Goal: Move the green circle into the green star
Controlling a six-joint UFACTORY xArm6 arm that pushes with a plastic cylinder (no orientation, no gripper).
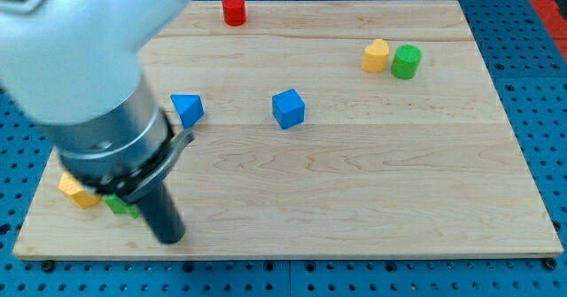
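Observation:
The green circle point(406, 61), a short green cylinder, stands near the view's top right on the wooden board point(354, 191), touching a yellow block point(376, 56) on its left. A green block point(119, 206), mostly hidden by my arm, shows at the view's bottom left; its shape cannot be made out. My tip point(170, 237) is at the bottom left, just right of that green block and far from the green circle.
A red cylinder point(234, 10) stands at the top edge. A blue triangular block point(187, 109) and a blue cube point(288, 108) lie mid-board. A yellow block point(77, 191) sits at the left edge beside the hidden green block. My arm covers the view's upper left.

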